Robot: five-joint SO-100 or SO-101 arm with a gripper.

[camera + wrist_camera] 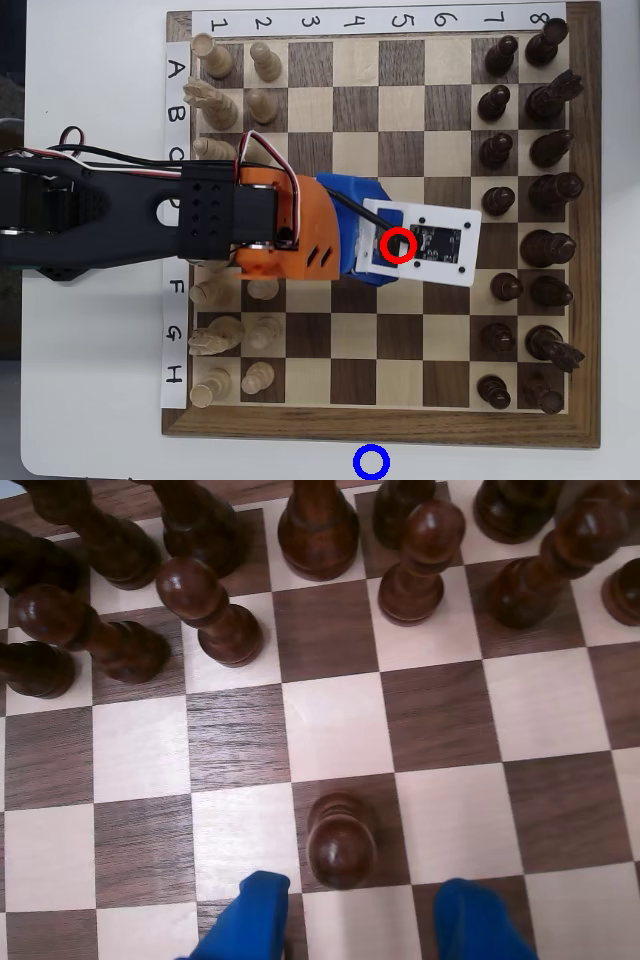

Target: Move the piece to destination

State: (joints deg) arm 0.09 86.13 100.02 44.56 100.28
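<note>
Small dark brown wooden pawn with round head: upright on a dark square of the walnut-and-maple chessboard, alone, well apart from the row of dark brown turned pawns farther up the wrist view. Blue two-finger gripper: fingers spread apart, one blue fingertip left of the pawn and the other right of it, both just below it in the wrist view, neither touching it. Pawn positioned in line with the gap between the fingertips, not yet enclosed.

Overhead view: orange-and-black arm body extended from the left edge across the chessboard to its centre; pawn hidden beneath the white camera plate, which carries a red ring marker. Small blue ring outline: on the plain white table surface, just below the chessboard's bottom edge, near its middle, well apart from the gripper.
</note>
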